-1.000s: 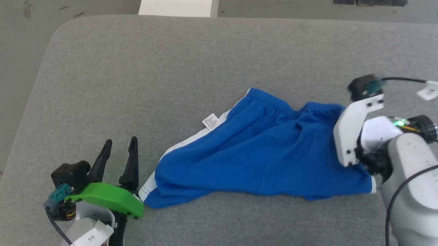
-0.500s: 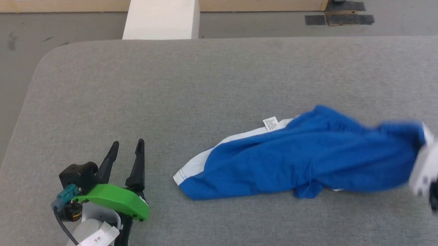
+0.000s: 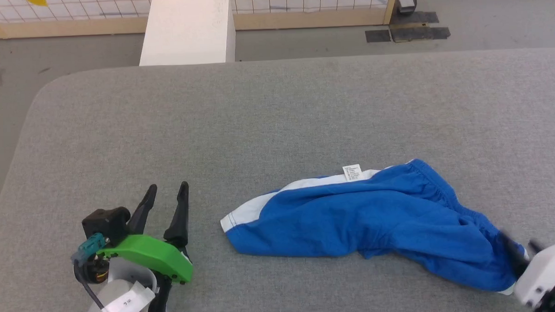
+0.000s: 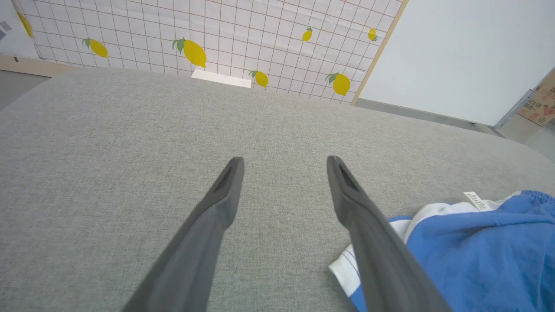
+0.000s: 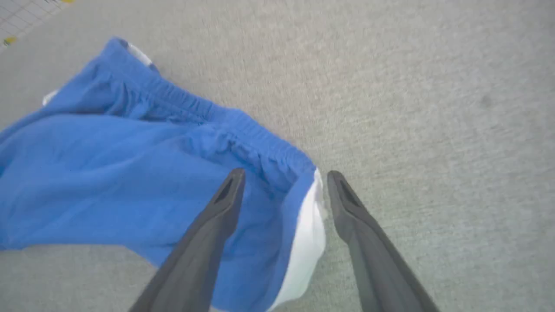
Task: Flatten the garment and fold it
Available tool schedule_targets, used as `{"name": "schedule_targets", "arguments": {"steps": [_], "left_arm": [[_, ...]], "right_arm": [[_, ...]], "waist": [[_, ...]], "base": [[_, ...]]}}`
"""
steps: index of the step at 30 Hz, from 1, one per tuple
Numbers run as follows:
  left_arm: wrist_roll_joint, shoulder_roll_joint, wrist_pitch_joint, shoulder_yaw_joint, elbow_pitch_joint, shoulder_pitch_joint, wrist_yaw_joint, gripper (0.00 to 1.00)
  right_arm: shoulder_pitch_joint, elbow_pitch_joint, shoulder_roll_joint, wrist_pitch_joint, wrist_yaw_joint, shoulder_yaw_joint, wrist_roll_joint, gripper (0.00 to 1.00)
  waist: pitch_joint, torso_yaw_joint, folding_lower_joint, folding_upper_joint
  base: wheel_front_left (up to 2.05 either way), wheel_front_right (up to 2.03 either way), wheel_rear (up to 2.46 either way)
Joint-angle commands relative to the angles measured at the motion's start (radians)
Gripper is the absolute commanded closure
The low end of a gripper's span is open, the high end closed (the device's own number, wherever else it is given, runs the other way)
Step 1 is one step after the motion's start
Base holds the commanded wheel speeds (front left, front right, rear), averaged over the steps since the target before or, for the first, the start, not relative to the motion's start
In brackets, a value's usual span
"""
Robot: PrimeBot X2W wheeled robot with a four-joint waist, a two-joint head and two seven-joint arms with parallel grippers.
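now right tool (image 5: pixel 285 175) apart, garment (image 3: pixel 362 217) let go, lying on table (image 3: pixel 258 119); left tool (image 4: pixel 284 161) apart, unmoved.

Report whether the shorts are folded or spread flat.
Neither: the shorts lie rumpled in a long, wrinkled strip on the grey pad, waistband bunched, no neat fold.
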State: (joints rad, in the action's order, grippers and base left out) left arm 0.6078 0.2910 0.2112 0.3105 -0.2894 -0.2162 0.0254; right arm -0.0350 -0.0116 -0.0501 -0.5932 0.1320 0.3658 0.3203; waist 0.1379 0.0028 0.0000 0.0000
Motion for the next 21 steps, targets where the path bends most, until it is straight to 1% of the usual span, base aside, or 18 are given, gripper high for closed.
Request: {"name": "schedule_targets", "arguments": {"steps": [1, 5, 8, 10, 12, 14, 21], "left_arm": [[0.008, -0.002, -0.004, 0.003, -0.004, 0.001, -0.002, 0.00], [0.011, -0.005, -0.014, 0.009, -0.009, 0.007, -0.008, 0.00], [0.012, -0.006, -0.052, 0.019, -0.016, 0.007, -0.025, 0.00], [0.012, -0.009, -0.110, 0.042, -0.015, -0.011, -0.030, 0.00], [0.013, -0.012, -0.203, 0.069, -0.023, -0.044, -0.040, 0.00], [0.017, -0.017, -0.320, 0.105, -0.037, -0.092, -0.043, 0.00], [-0.017, -0.020, -0.767, 0.262, -0.093, -0.281, -0.048, 0.00]], "right_arm": [[0.035, 0.019, 0.000, 0.054, -0.001, 0.014, 0.033, 0.00], [0.064, 0.055, 0.000, 0.182, -0.001, 0.059, 0.051, 0.00], [0.073, 0.063, 0.000, 0.220, -0.001, 0.082, 0.035, 0.00], [0.073, 0.065, 0.000, 0.223, -0.001, 0.091, 0.024, 0.00], [0.073, 0.069, 0.000, 0.221, -0.001, 0.093, 0.012, 0.00], [0.076, 0.071, 0.000, 0.213, -0.001, 0.089, 0.006, 0.00], [0.102, 0.069, 0.000, 0.203, -0.001, 0.052, 0.001, 0.00]], "waist": [[-0.010, 0.000, 0.0000, 0.0000], [-0.029, 0.002, 0.0000, 0.0000], [-0.042, 0.006, 0.0000, 0.0000], [-0.045, 0.015, 0.0000, 0.0000], [-0.045, 0.023, 0.0000, 0.0000], [-0.041, 0.027, 0.0000, 0.0000], [-0.005, 0.016, 0.0000, 0.0000]], "base": [[0.00, 0.00, 0.00], [0.00, 0.00, 0.00], [0.00, 0.00, 0.00], [0.00, 0.00, 0.00], [0.00, 0.00, 0.00], [0.00, 0.00, 0.00], [0.00, 0.00, 0.00]]}}
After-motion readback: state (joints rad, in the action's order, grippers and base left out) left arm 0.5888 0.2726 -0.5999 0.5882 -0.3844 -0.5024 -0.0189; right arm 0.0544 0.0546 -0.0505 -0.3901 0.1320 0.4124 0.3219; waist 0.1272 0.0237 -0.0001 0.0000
